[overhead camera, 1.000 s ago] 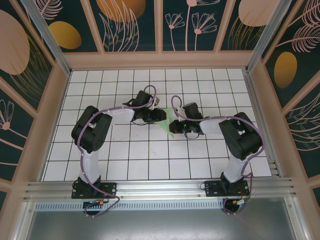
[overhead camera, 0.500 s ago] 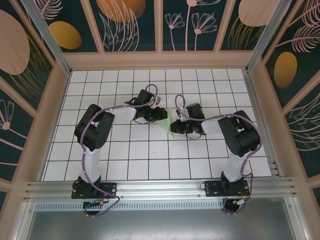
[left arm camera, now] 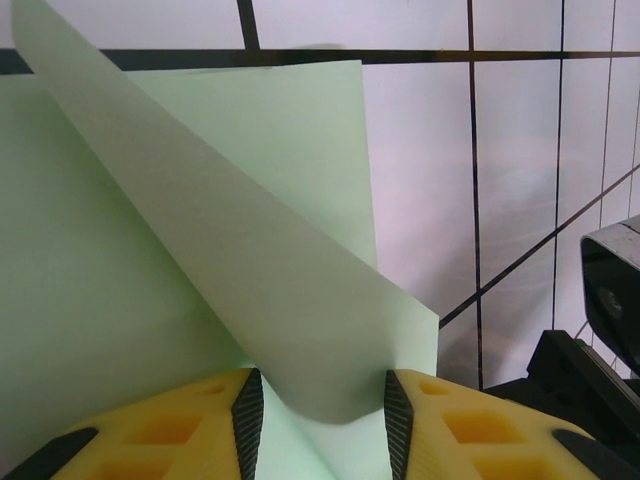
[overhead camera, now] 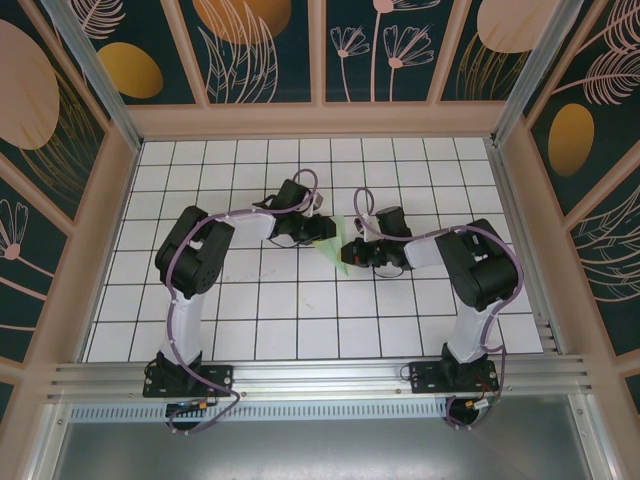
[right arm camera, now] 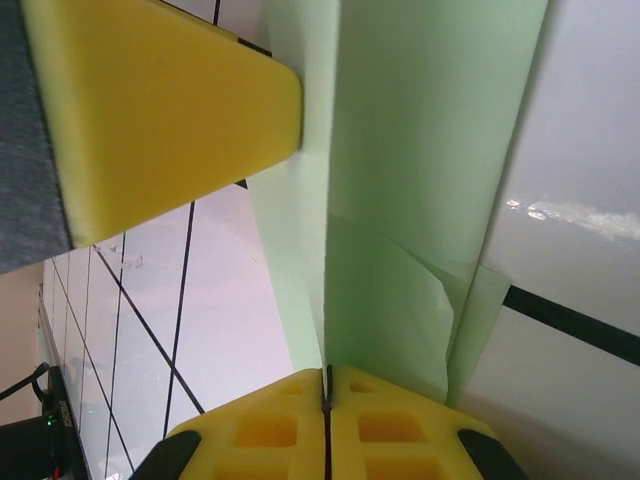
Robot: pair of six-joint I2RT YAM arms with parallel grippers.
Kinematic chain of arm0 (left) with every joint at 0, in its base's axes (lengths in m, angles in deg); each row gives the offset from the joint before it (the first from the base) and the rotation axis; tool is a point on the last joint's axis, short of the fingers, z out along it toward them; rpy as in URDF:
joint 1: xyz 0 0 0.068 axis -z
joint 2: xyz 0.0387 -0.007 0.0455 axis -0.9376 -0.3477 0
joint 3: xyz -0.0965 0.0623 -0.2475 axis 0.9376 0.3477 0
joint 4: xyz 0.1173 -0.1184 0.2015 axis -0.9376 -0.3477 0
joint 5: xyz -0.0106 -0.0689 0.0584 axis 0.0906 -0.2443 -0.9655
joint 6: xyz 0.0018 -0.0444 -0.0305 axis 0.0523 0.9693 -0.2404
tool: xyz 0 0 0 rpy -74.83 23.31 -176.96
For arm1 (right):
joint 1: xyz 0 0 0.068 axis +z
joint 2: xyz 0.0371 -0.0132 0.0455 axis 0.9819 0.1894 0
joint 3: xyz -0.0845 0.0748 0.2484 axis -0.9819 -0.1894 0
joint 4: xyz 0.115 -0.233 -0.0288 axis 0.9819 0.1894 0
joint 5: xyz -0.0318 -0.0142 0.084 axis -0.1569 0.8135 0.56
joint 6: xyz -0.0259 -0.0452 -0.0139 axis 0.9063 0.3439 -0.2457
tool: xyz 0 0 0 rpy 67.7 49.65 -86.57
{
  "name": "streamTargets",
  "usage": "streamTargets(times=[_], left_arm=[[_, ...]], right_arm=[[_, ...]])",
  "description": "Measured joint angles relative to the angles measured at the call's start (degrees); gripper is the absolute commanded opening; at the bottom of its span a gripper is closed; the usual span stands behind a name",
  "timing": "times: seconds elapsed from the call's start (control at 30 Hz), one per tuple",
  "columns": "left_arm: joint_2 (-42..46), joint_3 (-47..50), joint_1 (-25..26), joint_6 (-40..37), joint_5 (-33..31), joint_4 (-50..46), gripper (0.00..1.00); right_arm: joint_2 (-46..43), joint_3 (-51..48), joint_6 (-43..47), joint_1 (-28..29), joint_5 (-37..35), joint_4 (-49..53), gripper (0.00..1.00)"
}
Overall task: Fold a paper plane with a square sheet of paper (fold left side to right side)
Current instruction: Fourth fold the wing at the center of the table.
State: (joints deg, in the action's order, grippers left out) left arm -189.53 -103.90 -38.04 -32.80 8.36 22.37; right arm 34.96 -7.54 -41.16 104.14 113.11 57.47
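On grid table (overhead camera: 300, 300), green paper (right arm camera: 420, 150), right pincer (right arm camera: 325, 382) pinching it.

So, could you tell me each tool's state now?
Left tool: open around a flap of green paper.
Right tool: shut on the green paper.

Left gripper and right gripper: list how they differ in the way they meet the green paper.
The left gripper has its fingers apart, a raised flap of the paper curving through the gap; the right gripper has its fingers pressed together on a fold of it. The left gripper reaches the paper from the left, the right gripper from the right. Both have yellow fingers.
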Motion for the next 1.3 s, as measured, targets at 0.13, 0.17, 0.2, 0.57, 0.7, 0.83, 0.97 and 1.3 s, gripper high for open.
streamTargets(times=[0.13,0.17,0.2,0.57,0.7,0.83,0.97,1.3], left_arm=[[-0.35,-0.31,0.00,0.00,0.00,-0.13,0.40],[-0.37,-0.33,0.00,0.00,-0.04,-0.17,0.40],[-0.37,-0.35,0.00,0.00,-0.02,-0.20,0.40],[-0.52,-0.52,0.00,0.00,-0.15,-0.55,0.39],[-0.52,-0.63,0.00,0.00,-0.24,-0.74,0.39],[-0.55,-0.70,0.00,-0.02,-0.26,-0.83,0.39],[-0.57,-0.72,0.00,0.00,-0.24,-0.87,0.39],[-0.57,-0.72,0.00,0.00,-0.24,-0.87,0.39]], right_arm=[[0.02,0.00,-0.09,-0.13,0.24,-0.09,0.12],[0.02,0.00,-0.20,-0.13,0.28,-0.13,0.13],[0.02,0.00,-0.20,-0.13,0.31,-0.15,0.14],[-0.11,0.00,-1.25,-0.22,2.14,-0.92,0.26],[-0.55,0.00,-1.22,-0.22,2.10,-0.66,0.30],[-1.49,0.00,-1.03,-0.22,1.01,0.31,0.34],[-3.28,0.02,-0.52,-0.48,-0.68,2.84,0.40],[-3.50,5.33,0.50,-2.62,-1.73,7.02,0.40]])
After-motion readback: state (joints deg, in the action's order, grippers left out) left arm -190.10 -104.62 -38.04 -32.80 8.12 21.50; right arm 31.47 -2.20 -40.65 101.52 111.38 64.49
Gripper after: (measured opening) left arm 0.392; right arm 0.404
